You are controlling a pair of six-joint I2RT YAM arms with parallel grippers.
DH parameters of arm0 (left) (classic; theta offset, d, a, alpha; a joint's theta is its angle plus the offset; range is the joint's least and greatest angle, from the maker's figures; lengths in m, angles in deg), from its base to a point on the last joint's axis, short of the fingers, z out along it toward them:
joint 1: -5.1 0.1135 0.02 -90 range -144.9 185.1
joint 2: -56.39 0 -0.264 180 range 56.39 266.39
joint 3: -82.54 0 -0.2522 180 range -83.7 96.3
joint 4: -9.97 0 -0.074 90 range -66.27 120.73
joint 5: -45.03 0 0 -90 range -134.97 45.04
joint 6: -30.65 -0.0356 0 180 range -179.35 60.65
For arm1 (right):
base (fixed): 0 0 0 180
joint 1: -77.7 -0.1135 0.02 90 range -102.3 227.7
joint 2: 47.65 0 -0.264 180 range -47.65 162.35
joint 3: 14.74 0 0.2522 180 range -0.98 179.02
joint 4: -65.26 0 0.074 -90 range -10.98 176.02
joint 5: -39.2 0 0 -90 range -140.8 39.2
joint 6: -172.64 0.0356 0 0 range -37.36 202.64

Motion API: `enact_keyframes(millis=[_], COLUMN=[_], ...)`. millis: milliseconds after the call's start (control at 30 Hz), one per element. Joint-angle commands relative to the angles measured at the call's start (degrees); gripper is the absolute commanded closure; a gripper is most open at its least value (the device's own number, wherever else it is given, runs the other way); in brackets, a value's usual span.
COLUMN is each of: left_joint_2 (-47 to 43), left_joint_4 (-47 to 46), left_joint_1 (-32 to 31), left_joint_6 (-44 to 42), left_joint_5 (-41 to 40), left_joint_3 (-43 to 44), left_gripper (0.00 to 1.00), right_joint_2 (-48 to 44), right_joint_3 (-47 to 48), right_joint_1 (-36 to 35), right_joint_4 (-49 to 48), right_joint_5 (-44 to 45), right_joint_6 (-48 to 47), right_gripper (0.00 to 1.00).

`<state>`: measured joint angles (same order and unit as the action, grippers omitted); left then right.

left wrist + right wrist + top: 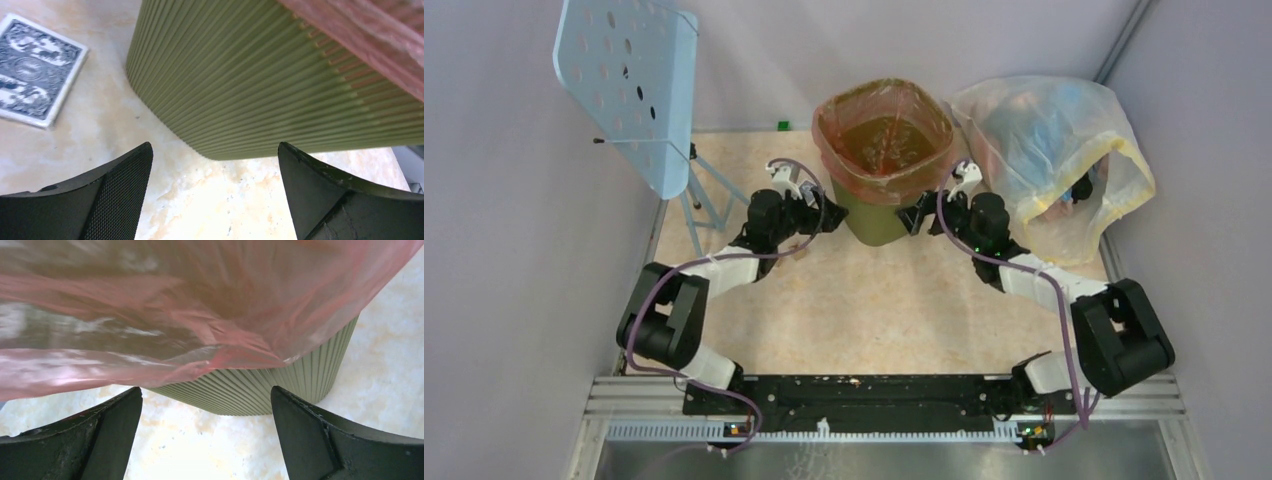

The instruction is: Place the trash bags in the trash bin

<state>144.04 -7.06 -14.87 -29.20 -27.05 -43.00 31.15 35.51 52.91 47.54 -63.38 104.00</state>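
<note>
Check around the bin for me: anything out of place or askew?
One stray item: a blue patterned card lies flat on the table beside the bin, visible clearly only from the left wrist. The red bag sits in the bin with its edge folded over the rim, hanging loose on the outside. Nothing looks spilled or damaged.

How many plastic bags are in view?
2. A red bag lines the green bin, folded over its rim; a large clear bag stuffed with items sits right of it. More may hide inside.
</note>
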Motion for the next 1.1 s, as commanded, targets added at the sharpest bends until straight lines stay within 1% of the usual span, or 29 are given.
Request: enact_keyframes(millis=[0,200,267,367,433,533,567,633,700,800,867,967,1000,1033,1067], left_joint_2=[-3.3,-15.7,-20.6,-27.2,-31.1,-35.1,-36.1,-36.6,-36.6,-35.9,-35.2,-33.7,-33.0,-32.0,-31.1], left_joint_4=[-2.0,7.9,11.1,16.2,18.2,17.9,17.3,15.6,14.2,12.4,9.9,6.7,4.9,3.1,0.5], left_joint_1=[1.3,1.3,1.3,1.3,1.3,1.3,1.3,1.3,1.3,1.3,1.3,1.3,1.4,1.5,1.4], left_joint_6=[-3.0,-6.5,-7.0,-7.8,-8.5,-9.9,-10.5,-12.2,-15.1,-17.9,-19.7,-21.8,-22.0,-22.1,-22.8], left_joint_5=[-0.7,-4.1,-6.7,-11.9,-16.3,-22.4,-23.7,-25.2,-26.5,-29.8,-31.6,-35.3,-36.7,-37.8,-38.4], left_joint_3=[-1.1,-7.4,-9.6,-12.1,-13.7,-16.4,-17.3,-18.4,-19.1,-19.8,-20.6,-21.6,-22.4,-23.3,-24.4], left_gripper=[0.01,0.01,0.01,0.01,0.01,0.01,0.01,0.01,0.01,0.01,0.01,0.01,0.01,0.01,0.01], right_joint_2=[-2.9,-13.3,-18.6,-25.5,-29.6,-35.3,-37.1,-40.5,-43.9,-44.7,-43.1,-39.2,-37.2,-34.8,-31.5], right_joint_3=[1.3,-7.6,-9.9,-12.7,-13.9,-17.1,-18.1,-20.9,-24.8,-30.0,-31.7,-31.4,-31.9,-32.2,-32.4], right_joint_1=[1.1,2.9,3.2,3.3,3.4,3.4,3.5,3.8,4.2,5.8,7.5,11.4,12.2,12.8,13.6], right_joint_4=[-4.0,1.2,4.0,8.4,12.0,15.4,15.6,13.1,7.1,-3.2,-7.5,-8.5,-10.6,-12.6,-15.0], right_joint_5=[-3.6,2.9,4.9,8.0,12.0,23.6,29.3,33.1,33.9,34.1,34.3,31.5,31.0,32.4,32.8], right_joint_6=[0.9,-0.1,-0.8,-2.9,-4.2,-5.3,-5.7,-8.5,-9.2,-9.4,-10.4,-11.7,-13.6,-14.9,-14.9], right_gripper=[0.01,0.01,0.04,0.05,0.04,0.03,0.02,0.01,0.01,0.01,0.01,0.01,0.01,0.01,0.01])
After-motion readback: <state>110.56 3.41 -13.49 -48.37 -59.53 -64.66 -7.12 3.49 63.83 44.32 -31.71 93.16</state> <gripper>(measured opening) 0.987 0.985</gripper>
